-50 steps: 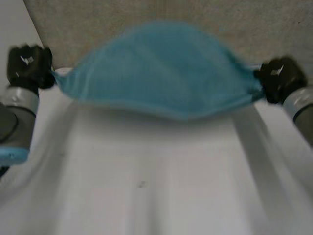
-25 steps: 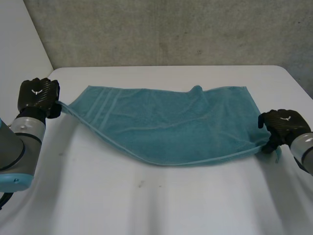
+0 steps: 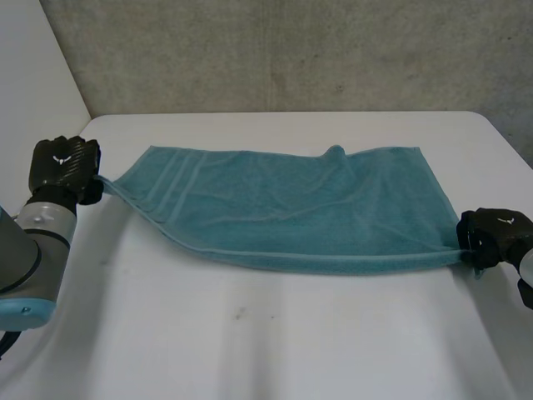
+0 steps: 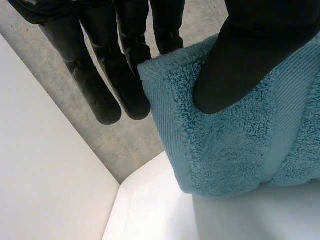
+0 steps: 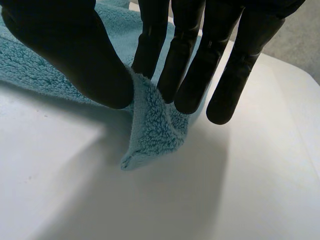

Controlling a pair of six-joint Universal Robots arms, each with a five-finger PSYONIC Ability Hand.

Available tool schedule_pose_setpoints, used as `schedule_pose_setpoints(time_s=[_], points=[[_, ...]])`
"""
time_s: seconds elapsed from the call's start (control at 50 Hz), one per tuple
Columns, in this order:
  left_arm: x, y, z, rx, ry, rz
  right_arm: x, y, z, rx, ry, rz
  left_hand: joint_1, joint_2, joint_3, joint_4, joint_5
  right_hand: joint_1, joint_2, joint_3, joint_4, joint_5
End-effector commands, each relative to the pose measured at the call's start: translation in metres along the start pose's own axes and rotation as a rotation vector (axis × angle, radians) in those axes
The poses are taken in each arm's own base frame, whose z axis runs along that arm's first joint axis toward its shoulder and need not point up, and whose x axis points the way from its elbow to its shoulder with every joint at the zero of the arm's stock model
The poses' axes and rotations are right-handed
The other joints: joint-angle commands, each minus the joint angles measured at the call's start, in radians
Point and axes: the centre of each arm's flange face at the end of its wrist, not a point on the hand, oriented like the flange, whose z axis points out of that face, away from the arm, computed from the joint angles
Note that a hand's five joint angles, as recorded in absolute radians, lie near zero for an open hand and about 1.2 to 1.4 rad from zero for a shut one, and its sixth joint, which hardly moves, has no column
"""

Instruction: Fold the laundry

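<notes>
Lying nearest in the head view is bare white worktop, marked by a few small grey specks. Beyond it, a teal towel is spread flat and drawn out sideways between the 2 hands, its near long edge sagging in a curve from one hand to the other.

The right hand sits low at the towel's near right corner, close to the worktop's right edge. In the right wrist view its thumb and fingers are pinched together on that corner, and a small tip of terry cloth hangs out below them just above the worktop.

The left hand is farther back, at the towel's left corner beside the worktop's left edge. In the left wrist view its thumb presses the folded corner against the fingers.

The back of each hand carries a small white emblem, too small to read as letters. Woven stripes cross the towel near its left end, and a small hump rises on its far edge. Behind the worktop stands a grey concrete wall.
</notes>
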Motion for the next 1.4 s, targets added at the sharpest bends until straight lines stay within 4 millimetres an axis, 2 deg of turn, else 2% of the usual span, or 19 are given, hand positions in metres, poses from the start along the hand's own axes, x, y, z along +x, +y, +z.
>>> schedule_pose_setpoints(time_s=[0.02,0.06,0.08,0.14,0.2,0.28,0.34,0.46,0.56,0.68,0.74,0.82,0.88,0.92,0.96,1.06,1.08,1.38,1.4], points=[[-0.003,-0.007,-0.002,0.009,-0.006,0.004,0.01,-0.013,-0.004,-0.009,0.022,0.009,0.247,0.192,0.2,0.197,0.266,0.416,0.216,0.214,0.206,0.251],[-0.005,-0.018,-0.006,0.017,-0.007,0.005,0.013,-0.027,-0.011,0.026,0.039,-0.006,0.247,0.192,0.2,0.197,0.266,0.416,0.216,0.214,0.206,0.251],[-0.009,-0.03,-0.009,0.029,-0.01,0.004,0.018,-0.047,-0.021,0.081,0.063,-0.022,0.247,0.192,0.2,0.197,0.266,0.416,0.216,0.214,0.206,0.251],[-0.016,-0.053,-0.015,0.055,-0.019,0.0,0.024,-0.078,-0.04,0.158,0.104,-0.057,0.247,0.192,0.2,0.197,0.266,0.416,0.216,0.214,0.206,0.251],[-0.031,-0.099,-0.031,0.123,-0.041,0.006,0.026,-0.117,-0.067,0.247,0.135,-0.1,0.247,0.192,0.2,0.197,0.266,0.416,0.216,0.214,0.206,0.251],[-0.043,-0.139,-0.049,0.178,-0.06,0.012,0.022,-0.158,-0.106,0.303,0.148,-0.159,0.247,0.192,0.2,0.197,0.266,0.416,0.216,0.214,0.206,0.251],[-0.047,-0.152,-0.059,0.167,-0.054,0.018,0.015,-0.172,-0.125,0.294,0.135,-0.243,0.247,0.192,0.2,0.197,0.266,0.416,0.216,0.214,0.206,0.251],[-0.046,-0.147,-0.066,0.085,-0.018,0.022,0.009,-0.162,-0.128,0.194,0.12,-0.424,0.247,0.192,0.2,0.197,0.266,0.416,0.216,0.214,0.206,0.251],[-0.043,-0.127,-0.062,0.011,-0.006,0.054,0.016,-0.136,-0.099,0.052,0.105,-0.477,0.247,0.192,0.2,0.197,0.266,0.416,0.216,0.214,0.206,0.251],[-0.028,-0.068,-0.042,-0.174,0.062,0.12,0.012,-0.112,-0.072,-0.056,0.068,-0.465,0.247,0.192,0.2,0.197,0.266,0.416,0.216,0.214,0.206,0.251],[-0.021,-0.039,-0.031,-0.257,0.098,0.147,0.008,-0.094,-0.045,-0.111,0.032,-0.468,0.247,0.192,0.2,0.197,0.266,0.416,0.216,0.214,0.206,0.251],[-0.018,-0.018,-0.012,-0.289,0.106,0.158,0.007,-0.089,-0.024,-0.084,0.031,-0.481,0.247,0.192,0.2,0.197,0.266,0.416,0.216,0.214,0.206,0.251],[-0.017,-0.01,0.002,-0.275,0.1,0.163,0.008,-0.087,-0.008,-0.05,0.04,-0.492,0.247,0.192,0.2,0.197,0.266,0.416,0.216,0.214,0.206,0.251],[-0.017,-0.007,0.007,-0.268,0.097,0.164,0.011,-0.084,0.017,-0.003,0.062,-0.507,0.247,0.192,0.2,0.197,0.266,0.416,0.216,0.214,0.206,0.251],[-0.017,-0.004,0.027,-0.217,0.073,0.172,0.011,-0.082,0.036,0.027,0.078,-0.522,0.247,0.192,0.2,0.197,0.266,0.416,0.216,0.214,0.206,0.251],[-0.014,0.002,0.049,-0.177,0.061,0.178,-0.003,-0.08,0.069,0.079,0.088,-0.56,0.247,0.192,0.2,0.197,0.266,0.416,0.216,0.214,0.206,0.251],[-0.013,0.008,0.065,-0.163,0.045,0.181,-0.004,-0.081,0.075,0.093,0.097,-0.567,0.247,0.192,0.2,0.197,0.266,0.416,0.216,0.214,0.206,0.251],[0.015,0.034,0.11,-0.048,0.037,0.198,-0.024,-0.082,0.166,0.339,0.22,-0.631,0.247,0.192,0.2,0.197,0.266,0.416,0.216,0.214,0.206,0.251],[0.017,0.035,0.11,-0.038,0.04,0.198,-0.024,-0.083,0.169,0.355,0.239,-0.63,0.247,0.192,0.2,0.197,0.266,-0.019,-0.219,-0.221,-0.229,-0.184]])
